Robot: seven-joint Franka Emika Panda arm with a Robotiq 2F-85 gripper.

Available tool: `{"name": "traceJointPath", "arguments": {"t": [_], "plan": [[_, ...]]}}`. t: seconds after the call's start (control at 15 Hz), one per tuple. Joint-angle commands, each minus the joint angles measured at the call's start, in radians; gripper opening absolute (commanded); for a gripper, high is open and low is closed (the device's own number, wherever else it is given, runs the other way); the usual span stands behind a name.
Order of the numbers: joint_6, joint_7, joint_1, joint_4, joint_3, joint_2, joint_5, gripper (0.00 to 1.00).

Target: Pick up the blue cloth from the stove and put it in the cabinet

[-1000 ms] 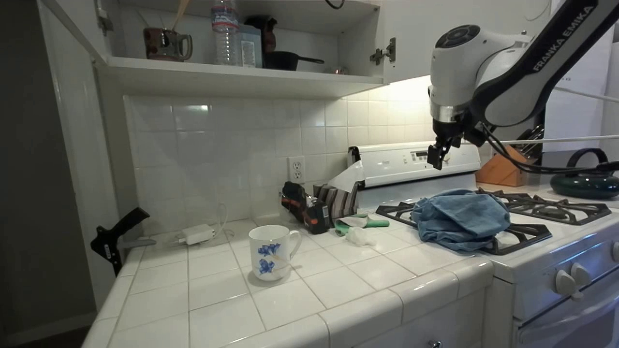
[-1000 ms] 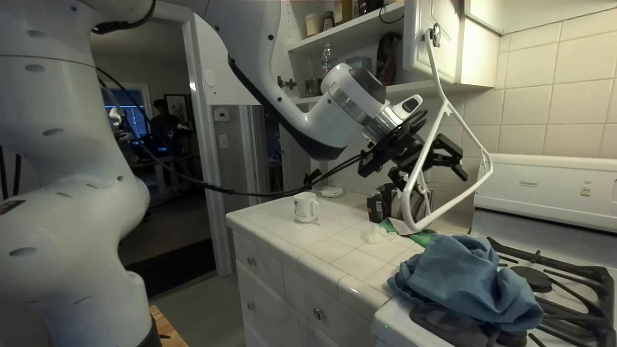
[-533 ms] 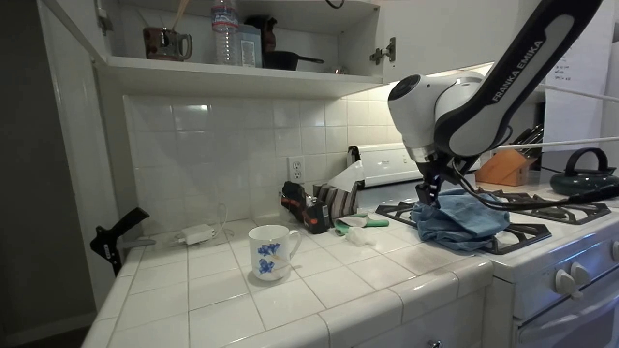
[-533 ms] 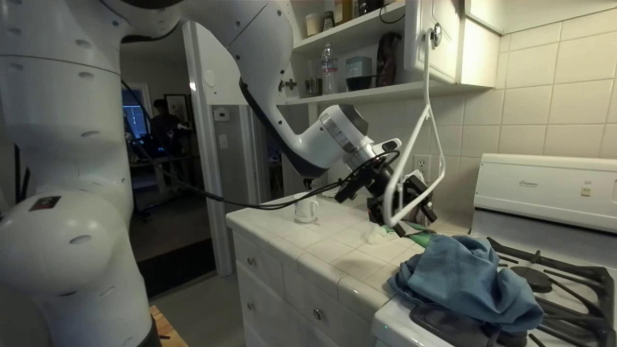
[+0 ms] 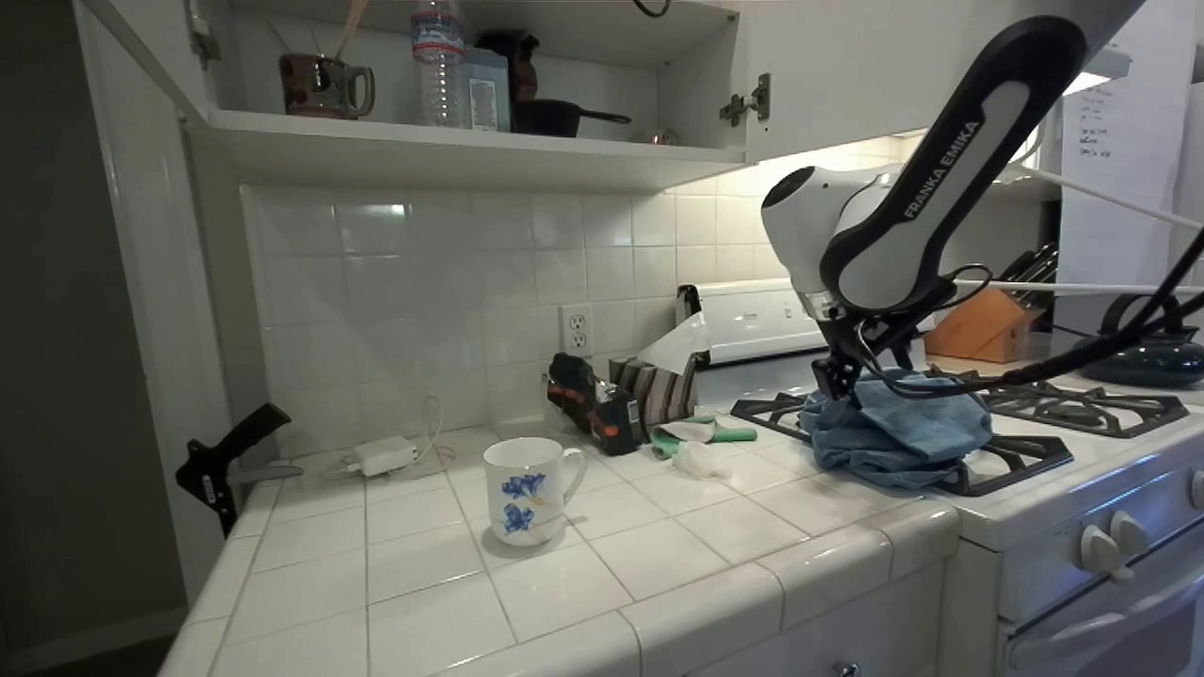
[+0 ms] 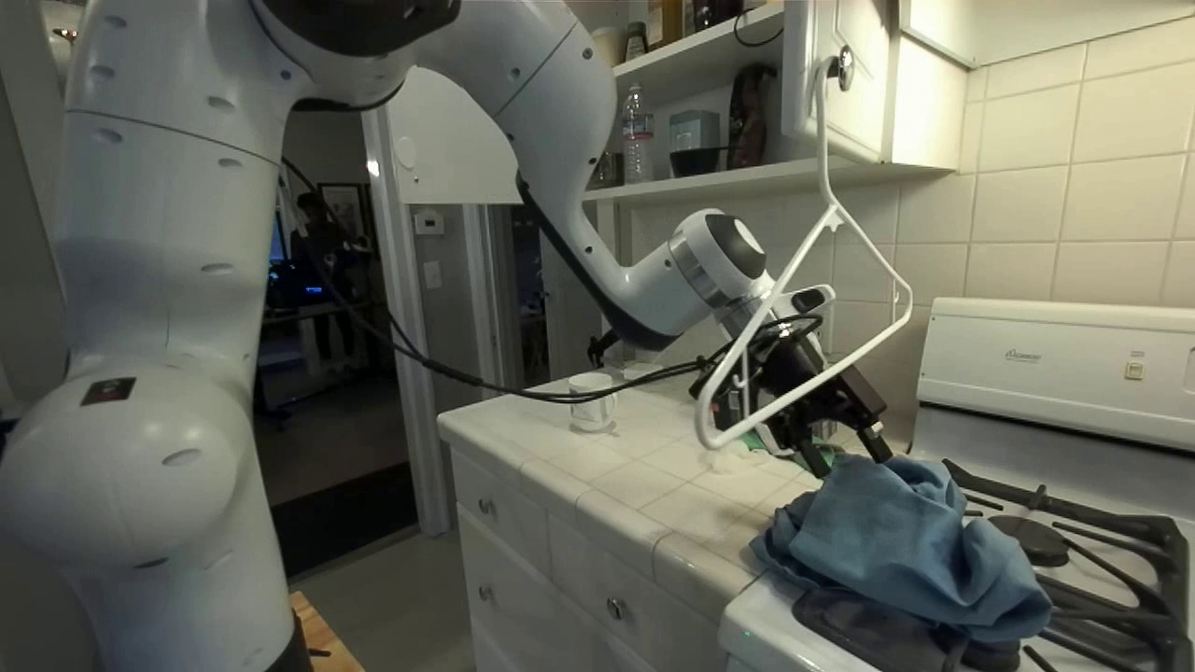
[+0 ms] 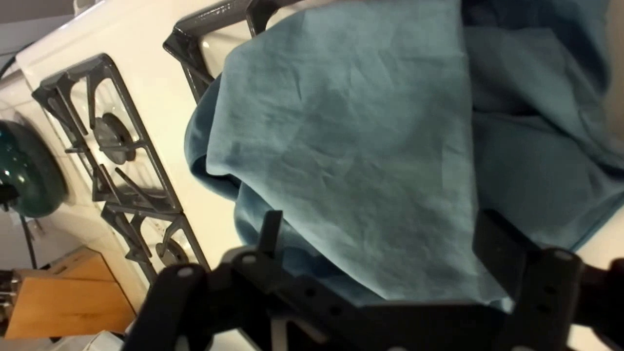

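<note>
The blue cloth [image 5: 898, 437] lies crumpled on the stove [image 5: 1021, 522], over a front burner grate. It also shows in an exterior view [image 6: 910, 546] and fills much of the wrist view [image 7: 360, 131]. My gripper [image 5: 835, 381] is open and empty, just above the cloth's near-counter side, tilted downward. In an exterior view the fingertips [image 6: 851, 453] are close over the cloth's top edge; contact cannot be told. In the wrist view the fingers [image 7: 380, 236] stand wide apart with cloth beyond them. The cabinet [image 5: 470, 150] stands open above the counter, holding several items.
A white hanger [image 6: 834, 219] hangs from the cabinet door knob, close by the gripper and arm. On the counter are a floral mug [image 5: 525, 498], a power tool [image 5: 607, 414] and a striped tissue box [image 5: 663, 395]. A knife block [image 5: 983, 324] and a green kettle [image 5: 1152, 357] stand beyond.
The arm has come down from above the stove to just over the cloth, the last part mostly sideways toward it. The hanger has swung. The cloth has not moved.
</note>
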Motion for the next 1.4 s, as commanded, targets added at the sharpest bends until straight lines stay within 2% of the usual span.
{"name": "traceJointPath", "arguments": {"t": [0.0, 0.73, 0.8, 0.93, 1.2, 1.33], "plan": [[-0.014, -0.037, 0.014, 0.106, -0.038, 0.084, 0.132, 1.00], [-0.054, -0.136, 0.029, 0.230, -0.121, 0.218, 0.458, 0.99], [-0.058, -0.141, 0.030, 0.235, -0.127, 0.225, 0.478, 0.78], [-0.069, -0.145, 0.034, 0.246, -0.140, 0.237, 0.507, 0.72], [-0.080, -0.139, 0.045, 0.262, -0.154, 0.252, 0.541, 0.42], [-0.085, -0.134, 0.054, 0.262, -0.160, 0.254, 0.544, 0.30]]}}
